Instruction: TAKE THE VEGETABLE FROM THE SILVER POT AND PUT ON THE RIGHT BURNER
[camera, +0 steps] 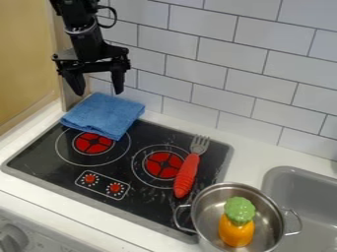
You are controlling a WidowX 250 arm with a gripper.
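Observation:
My gripper [99, 91] hangs open at the upper left, above the blue cloth, with nothing between its fingers. The silver pot [202, 212] stands at the lower right, overlapping the stove's right front corner. Inside it lies the vegetable [236, 231], orange with a green top. The right burner [164, 165] is a red disc within white rings on the black stove, left of the red-handled fork.
A folded blue cloth [104, 115] lies across the stove's back left, next to the left burner [93, 143]. The fork [187, 175] lies beside the right burner. A grey sink [303, 189] is at the right; a tiled wall [197, 61] rises behind.

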